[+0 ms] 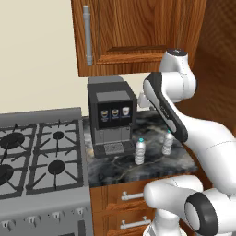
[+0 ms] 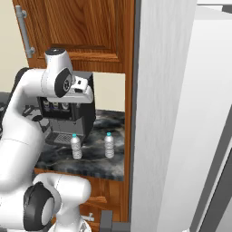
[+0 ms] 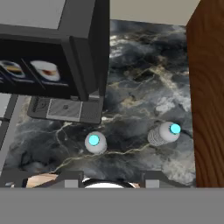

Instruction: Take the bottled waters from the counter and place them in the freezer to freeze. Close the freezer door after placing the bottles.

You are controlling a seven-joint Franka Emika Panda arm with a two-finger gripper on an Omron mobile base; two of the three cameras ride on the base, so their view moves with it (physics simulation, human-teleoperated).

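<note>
Bottled waters (image 1: 140, 151) upright on marbled counter (image 1: 152, 166) beside coffee machine (image 1: 112, 115); open, empty hand (image 3: 113, 177) above.

Stove (image 1: 41, 156) cut by left edge; freezer (image 2: 181, 113) cropped right.

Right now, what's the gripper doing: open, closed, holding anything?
Gripper: jaws open, holding nothing; both bottled waters stand on the counter below.

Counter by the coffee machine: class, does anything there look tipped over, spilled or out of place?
Nothing stands out. Both water bottles stand upright with caps on, apart from each other, on the dark counter in front of the coffee machine. No spill shows.
</note>
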